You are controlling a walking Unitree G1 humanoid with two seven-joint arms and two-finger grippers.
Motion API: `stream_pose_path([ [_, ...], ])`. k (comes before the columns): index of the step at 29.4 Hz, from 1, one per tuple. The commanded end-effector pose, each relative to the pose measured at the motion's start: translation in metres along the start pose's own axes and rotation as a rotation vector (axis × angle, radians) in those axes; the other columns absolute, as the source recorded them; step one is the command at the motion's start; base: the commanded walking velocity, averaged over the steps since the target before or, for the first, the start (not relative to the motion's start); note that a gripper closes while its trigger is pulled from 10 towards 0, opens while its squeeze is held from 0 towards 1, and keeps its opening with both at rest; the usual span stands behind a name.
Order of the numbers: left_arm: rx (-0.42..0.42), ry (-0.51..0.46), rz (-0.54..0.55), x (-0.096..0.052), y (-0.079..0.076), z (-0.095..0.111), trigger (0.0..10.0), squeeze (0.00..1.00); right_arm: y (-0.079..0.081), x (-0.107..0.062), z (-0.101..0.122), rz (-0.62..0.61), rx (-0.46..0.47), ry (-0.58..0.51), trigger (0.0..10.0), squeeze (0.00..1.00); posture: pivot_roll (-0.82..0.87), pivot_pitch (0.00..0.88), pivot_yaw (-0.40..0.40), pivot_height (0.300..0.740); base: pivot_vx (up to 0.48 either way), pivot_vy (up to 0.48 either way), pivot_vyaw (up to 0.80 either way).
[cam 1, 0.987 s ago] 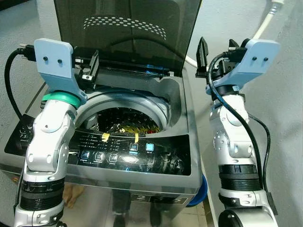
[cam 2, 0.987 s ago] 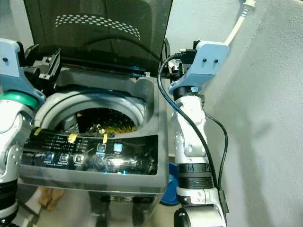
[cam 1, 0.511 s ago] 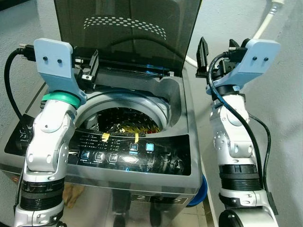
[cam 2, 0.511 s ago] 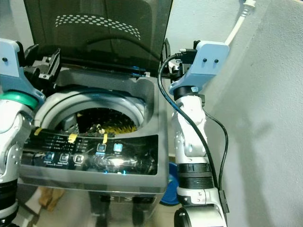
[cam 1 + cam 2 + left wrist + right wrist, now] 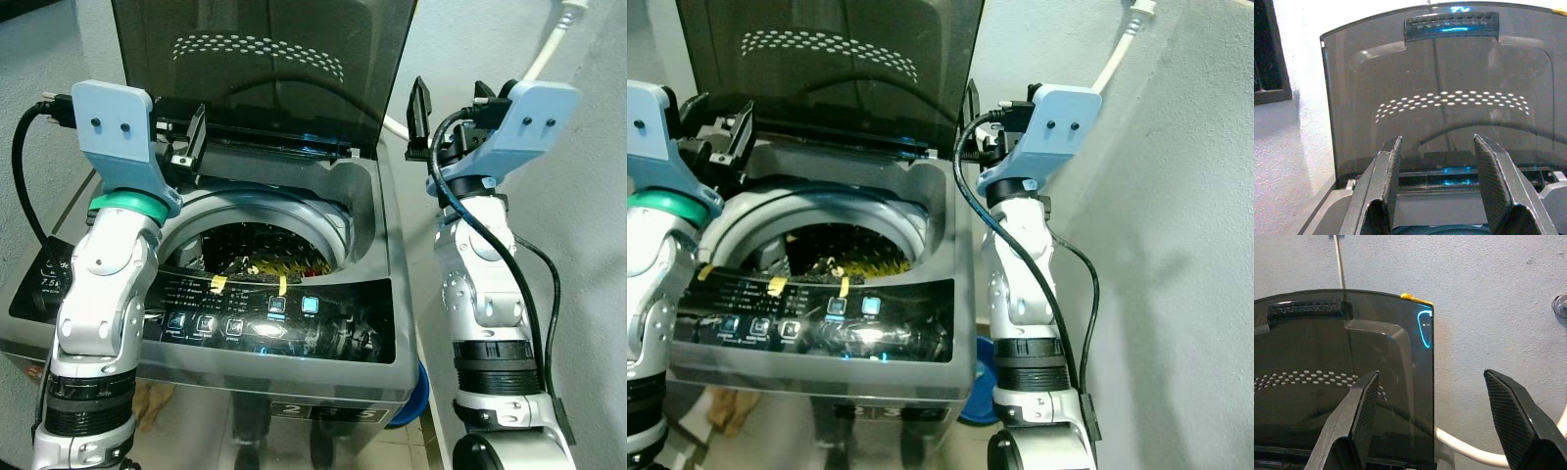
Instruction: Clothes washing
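A grey top-loading washing machine (image 5: pixel 294 377) stands before me with its dark tinted lid (image 5: pixel 260 59) raised upright. Dark clothes with a yellow-patterned piece (image 5: pixel 265 259) lie in the drum. Blue buttons glow on the front control panel (image 5: pixel 269 318). My left gripper (image 5: pixel 186 137) is held up over the machine's back left corner, open and empty, its fingers (image 5: pixel 1386 171) pointing at the lid. My right gripper (image 5: pixel 449 103) is raised beside the lid's right edge, open, with nothing between its fingers (image 5: pixel 1364 406).
A white hose (image 5: pixel 549 49) runs down the wall behind the machine's right side. The grey wall (image 5: pixel 588 245) stands close on my right. A blue round object (image 5: pixel 416 397) lies on the floor by the machine's right front corner. Three yellow tape strips (image 5: pixel 218 284) sit on the panel's edge.
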State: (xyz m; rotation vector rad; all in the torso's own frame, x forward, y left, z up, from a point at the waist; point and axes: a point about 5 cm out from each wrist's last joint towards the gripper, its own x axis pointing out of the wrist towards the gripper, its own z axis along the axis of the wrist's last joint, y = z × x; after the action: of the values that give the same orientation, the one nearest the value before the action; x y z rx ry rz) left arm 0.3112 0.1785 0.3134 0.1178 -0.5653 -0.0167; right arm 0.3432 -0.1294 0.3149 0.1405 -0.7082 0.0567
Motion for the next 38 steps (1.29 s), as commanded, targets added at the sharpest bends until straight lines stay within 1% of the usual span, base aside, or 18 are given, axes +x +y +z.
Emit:
stream_pose_path([
  [1,0.005,0.009,-0.013,-0.0015,-0.0025,-0.0007,10.0,0.0,-0.0033,-0.0032,-0.0022,-0.012,0.002,0.01,10.0,0.0,0.15,0.003,-0.025,0.74,0.0,0.0,0.0],
  [11,0.001,0.001,-0.006,-0.0006,-0.0023,-0.0002,10.0,0.0,-0.0024,-0.001,-0.0012,-0.003,0.001,0.005,10.0,0.0,0.14,0.0,-0.031,0.74,0.0,0.0,0.0],
  [27,-0.009,-0.004,-0.007,0.0004,-0.0053,-0.0002,10.0,0.0,-0.0056,-0.0002,0.0007,-0.005,-0.01,0.001,10.0,0.0,0.13,0.0,-0.033,0.74,0.0,0.0,0.0],
  [38,-0.012,-0.006,-0.003,-0.0006,-0.0059,-0.0007,10.0,0.0,-0.0035,0.0011,0.0007,0.01,-0.011,0.001,10.0,0.0,0.13,0.0,-0.043,0.74,0.0,0.0,0.0],
])
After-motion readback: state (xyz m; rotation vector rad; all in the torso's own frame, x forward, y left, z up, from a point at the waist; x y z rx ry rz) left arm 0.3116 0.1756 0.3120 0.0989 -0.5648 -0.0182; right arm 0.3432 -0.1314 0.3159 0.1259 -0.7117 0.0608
